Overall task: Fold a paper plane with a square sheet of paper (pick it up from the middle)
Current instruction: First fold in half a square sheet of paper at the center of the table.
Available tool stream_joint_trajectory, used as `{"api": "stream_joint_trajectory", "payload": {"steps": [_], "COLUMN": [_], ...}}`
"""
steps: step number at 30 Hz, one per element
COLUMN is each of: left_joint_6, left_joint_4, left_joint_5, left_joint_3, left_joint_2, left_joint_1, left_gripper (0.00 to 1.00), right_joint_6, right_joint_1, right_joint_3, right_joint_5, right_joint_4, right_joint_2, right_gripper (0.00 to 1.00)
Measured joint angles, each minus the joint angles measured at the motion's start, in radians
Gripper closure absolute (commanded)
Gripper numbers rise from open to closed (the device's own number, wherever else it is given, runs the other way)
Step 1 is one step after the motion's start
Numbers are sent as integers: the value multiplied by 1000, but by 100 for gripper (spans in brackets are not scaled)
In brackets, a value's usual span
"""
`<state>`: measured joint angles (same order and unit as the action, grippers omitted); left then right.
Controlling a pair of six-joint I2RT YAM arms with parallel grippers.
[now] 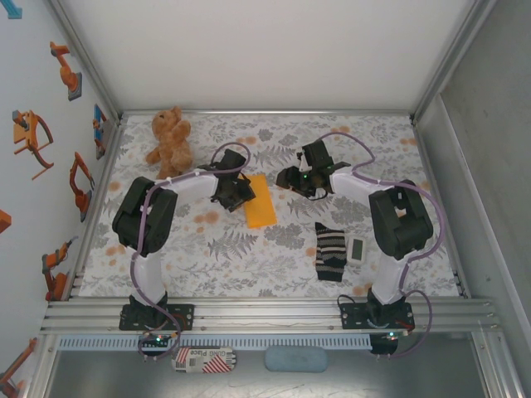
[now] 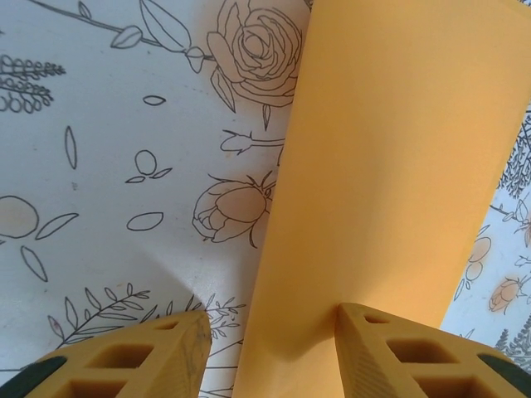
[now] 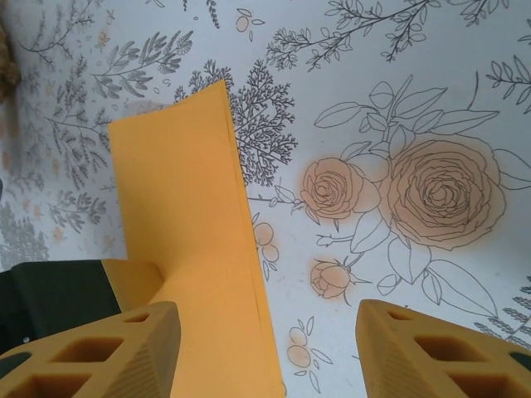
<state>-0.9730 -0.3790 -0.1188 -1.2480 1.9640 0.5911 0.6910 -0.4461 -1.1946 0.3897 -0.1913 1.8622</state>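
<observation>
One sheet (image 1: 260,201) lies flat on the table (image 1: 207,249) between the two arms. It shows as a narrow rectangle rather than a square. In the right wrist view its long edge looks doubled, so the first fold in half appears done. No corners are turned in toward a nose, so the plane is far from finished. The step in hand seems to be settling or creasing that half fold.

The left gripper (image 1: 235,192) sits at the sheet's left edge with its jaws moderately apart. In its wrist view one finger (image 2: 124,361) stands over the table and the other (image 2: 415,352) over the paper, with nothing pinched between them. Whether that second finger presses the paper or hovers just above it is hard to tell. The right gripper (image 1: 303,178) hangs near the sheet's far right corner, jaws wide and empty, with the paper beside its left finger.

The next move probably calls for one gripper to pin the sheet while the other lifts a corner and turns it to the centre crease. Thin paper slides easily, so the pinning matters.

Counted: one sheet, two grippers, one bear (image 1: 170,137), one sock (image 1: 330,251), one small white device (image 1: 356,249).
</observation>
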Motion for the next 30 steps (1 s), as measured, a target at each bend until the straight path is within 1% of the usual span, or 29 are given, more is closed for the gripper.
{"api": "stream_joint_trajectory", "payload": {"steps": [9, 15, 23, 30], "left_joint_6": [-23, -59, -72, -47], "left_joint_4": [-110, -149, -170, -170], "left_joint_5": [56, 71, 72, 71], "left_joint_3": [-89, -122, -139, -142], "left_joint_2": [53, 73, 85, 88], "left_joint_1": [26, 31, 31, 33], "left_gripper": [53, 53, 53, 51], "right_joint_6": [-53, -60, -72, -79], "right_joint_1": [11, 41, 47, 47], "right_joint_3": [4, 23, 29, 29], "right_joint_5": [-8, 21, 93, 124], "right_joint_4": [-7, -2, 8, 23], "right_joint_2": [0, 0, 0, 23], "right_gripper": [41, 42, 49, 50]}}
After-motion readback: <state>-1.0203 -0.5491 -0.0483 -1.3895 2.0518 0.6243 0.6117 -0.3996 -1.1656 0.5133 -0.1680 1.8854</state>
